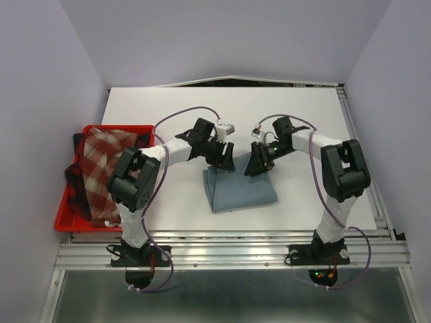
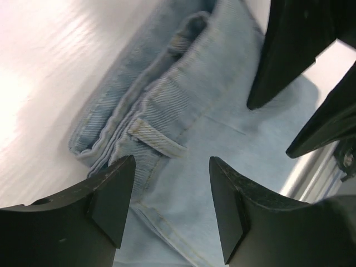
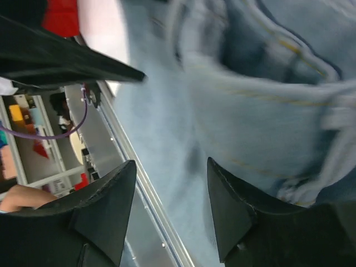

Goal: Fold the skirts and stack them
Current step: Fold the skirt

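Far left, the red tray [image 1: 66, 221] sits at the worktop [image 1: 303, 114] edge with the check skirt [image 1: 102, 158] heaped in it and the plaid skirt [image 1: 73, 183] spilling over its left rim, both well apart from the action. Now the left arm [image 1: 176, 149]: jaws spread wide, nothing between them, hanging just over the far-left corner of the denim skirt [image 2: 183, 128], right above the waistband and a belt loop. The skirt lies folded mid-worktop between the two arms, its longer side running left to right, so its far edge spans from one pair of jaws to the other. Over to the right arm [image 1: 306, 141]: jaws parted too, empty, low over the far-right part of that edge, though its wrist view is blurred and I cannot tell whether they touch cloth. Each arm is close to its own corner. The obstacle looks to be each other, the tips nearly crowding.
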Robot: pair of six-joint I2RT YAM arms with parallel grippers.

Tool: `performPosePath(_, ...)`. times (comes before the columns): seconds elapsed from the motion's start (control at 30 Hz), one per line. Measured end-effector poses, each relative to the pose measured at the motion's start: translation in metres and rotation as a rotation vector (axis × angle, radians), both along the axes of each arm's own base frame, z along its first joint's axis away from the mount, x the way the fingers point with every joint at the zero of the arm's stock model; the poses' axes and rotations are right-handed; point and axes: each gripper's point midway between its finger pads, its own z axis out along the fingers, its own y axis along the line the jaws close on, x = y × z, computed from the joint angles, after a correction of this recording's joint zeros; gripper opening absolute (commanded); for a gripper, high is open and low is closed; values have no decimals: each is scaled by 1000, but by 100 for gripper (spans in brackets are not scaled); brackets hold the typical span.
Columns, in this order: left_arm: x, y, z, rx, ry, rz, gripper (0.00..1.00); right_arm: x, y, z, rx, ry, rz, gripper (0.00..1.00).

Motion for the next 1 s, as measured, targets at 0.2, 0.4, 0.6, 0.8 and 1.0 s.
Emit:
performPosePath(0.2, 21, 2, -19, -13, 61, 43, 75, -9, -4, -56, -63, 165, -32, 63)
performPosePath(0.4, 25, 5, -10, 16, 10, 25, 86, 5, -7, -48, -126, 112, -84, 72)
performPosePath(0.6, 32, 30, 68, 55, -229, 62, 99, 24, -19, 0, -243, -158, -154, 78)
performPosePath(0.8, 39, 66, 206, -30, -559, 188, 99, 7, 14, 43, -333, -443, -83, 78)
performPosePath(1.0, 43, 122, 232, 38, -643, 283, 99, -13, 36, 7, -463, -461, 40, 77)
